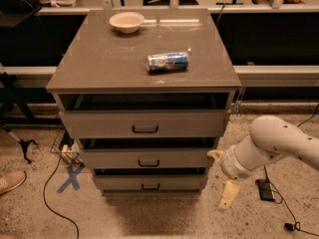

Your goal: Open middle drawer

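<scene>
Because the middle drawer (114, 159) sits below the front edge of the table (99, 68), its handle (148, 162) centred, I hang my claw (228, 193) low off the front right corner, ready to swing in; it is wide open

Glossy smooth cabinet top (99, 68), matt middle drawer (109, 158) front, smooth plastic claw (223, 181) low right.

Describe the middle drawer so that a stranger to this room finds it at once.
Find the grey-taupe cabinet with a bowl and a can on top; three drawers stack down its front. The middle drawer is second from the top, left of the gripper hanging low. The top drawer has a taller front and wider handle; the bottom drawer a slimmer front.
</scene>
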